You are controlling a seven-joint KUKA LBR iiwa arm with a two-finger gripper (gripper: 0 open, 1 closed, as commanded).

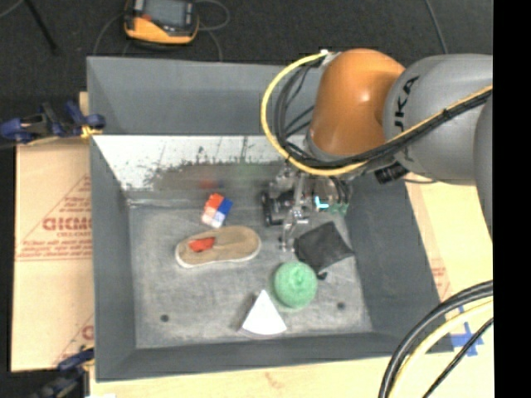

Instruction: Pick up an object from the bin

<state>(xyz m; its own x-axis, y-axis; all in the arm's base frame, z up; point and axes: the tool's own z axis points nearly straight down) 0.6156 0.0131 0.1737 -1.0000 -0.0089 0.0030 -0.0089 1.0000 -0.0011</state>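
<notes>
Hand (292,220) low beside black square pad (325,245); open or clenched, can't tell. Pad likely soft, light: pinch edge.

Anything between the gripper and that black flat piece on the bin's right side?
Nothing visible. The gripper hangs at the upper-left edge of the black flat piece. The green ball lies by its lower-left corner, not in between.

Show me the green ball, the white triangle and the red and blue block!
green ball (294,284), camera view, its middle.
white triangle (264,316), camera view, its middle.
red and blue block (216,210), camera view, its middle.
</notes>
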